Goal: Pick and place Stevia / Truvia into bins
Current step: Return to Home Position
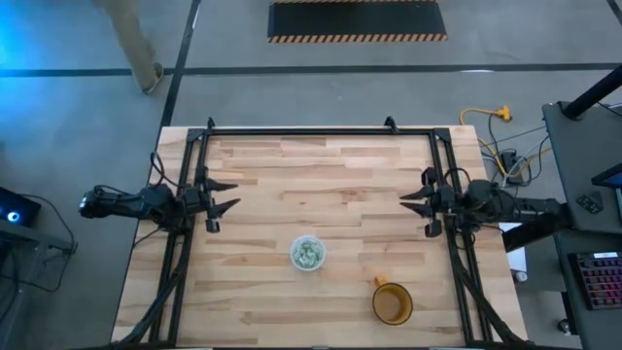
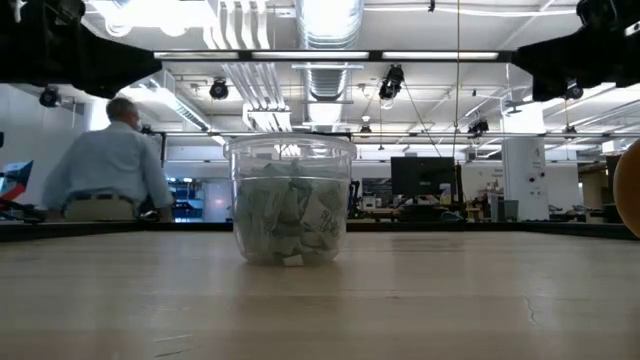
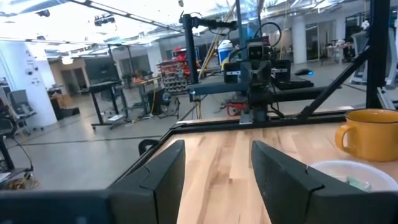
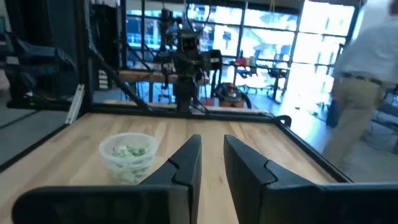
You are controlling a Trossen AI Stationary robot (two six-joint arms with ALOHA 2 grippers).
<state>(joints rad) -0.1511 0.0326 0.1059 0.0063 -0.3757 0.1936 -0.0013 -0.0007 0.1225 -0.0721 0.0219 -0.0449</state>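
While Stevia sachets (image 1: 308, 254) fill the cup (image 1: 293, 256), left end effector (image 1: 236, 194) and right end effector (image 1: 406, 202) hover spread.

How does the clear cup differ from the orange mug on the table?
The cup is clear plastic, so its inside shows; the mug is opaque amber-orange. The cup has no handle; the mug has one. The cup is packed with sachets; the mug shows none in the high view. The cup stands near the middle of the table; the mug stands toward its right side. Both are round, upright and open-topped.
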